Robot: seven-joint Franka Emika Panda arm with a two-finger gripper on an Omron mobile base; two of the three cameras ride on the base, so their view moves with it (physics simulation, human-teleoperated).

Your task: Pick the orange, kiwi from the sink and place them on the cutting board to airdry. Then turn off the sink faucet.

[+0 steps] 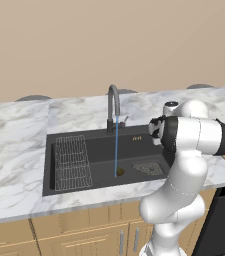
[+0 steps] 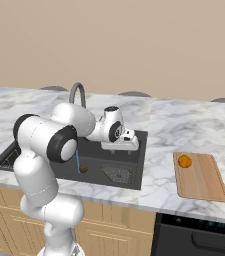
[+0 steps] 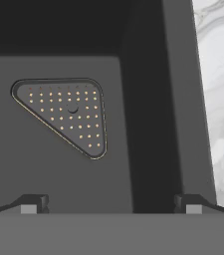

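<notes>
- Orange [image 2: 184, 161] already sits on the cutting board [image 2: 206, 180], at its far-left corner, on the table [image 2: 174, 125] right of the sink [image 1: 96, 150].
- Kiwi [image 2: 83, 169] lies in the sink on the basin floor, near-centre, right by where the blue water stream [image 1: 116, 150] lands; left base view shows it as a small dark-olive blob at the stream's foot. Touching the stream or just beside it: can't tell.
- Sink faucet [image 1: 113, 107] is running, so shut-off comes last.
- Pincer [image 2: 133, 142] is over the sink's right part, tips spread apart, nothing between them. In hand view the two dark tips sit at bottom left and right, with the mesh drain plate [image 3: 66, 114] and the sink's right wall below.
- Step in hand, as I judge it: go for the kiwi. Pincer is aimed at the drain plate, not the fruit, so it needs to shift left across the basin.
- Doing it well: centre the kiwi between the tips in hand view before dropping. Come straight down; it's oval and wet, so likely to roll or slip if nudged from one side.
- Mind the faucet spout and stream while crossing. Wire rack [image 1: 71, 162] at far left is well apart, no issue.
- Then lift clear of the sink rim and set it on bare board near the orange, not on top.
</notes>
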